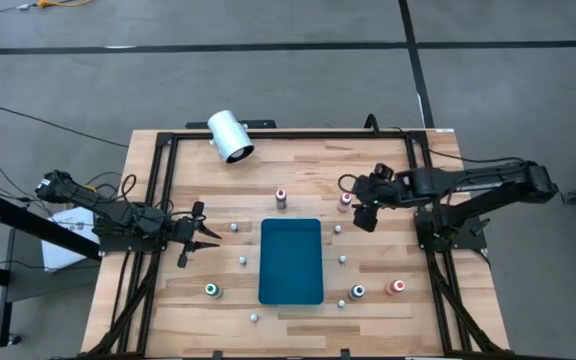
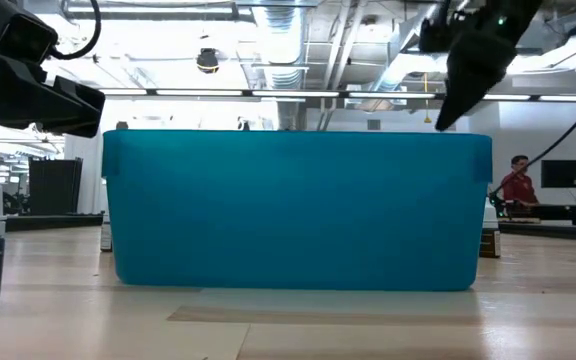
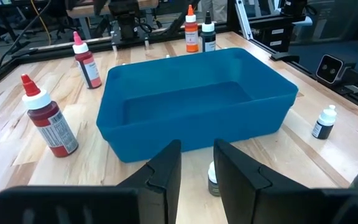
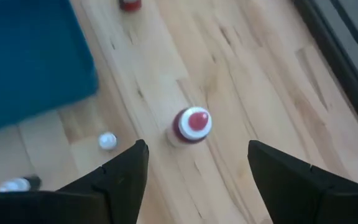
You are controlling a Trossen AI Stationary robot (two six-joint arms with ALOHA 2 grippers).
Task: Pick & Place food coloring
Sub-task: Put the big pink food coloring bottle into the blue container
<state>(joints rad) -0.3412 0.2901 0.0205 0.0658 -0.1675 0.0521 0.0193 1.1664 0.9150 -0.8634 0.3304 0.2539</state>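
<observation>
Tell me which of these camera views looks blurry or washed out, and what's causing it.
Right wrist view: soft with motion blur, the red-capped bottle smeared but the open right gripper crisp. Low view: bright ceiling lights wash out the background, and the teal bin fills the frame while arms show as dark silhouettes. High view and left wrist view: evenly lit and fairly sharp.
</observation>
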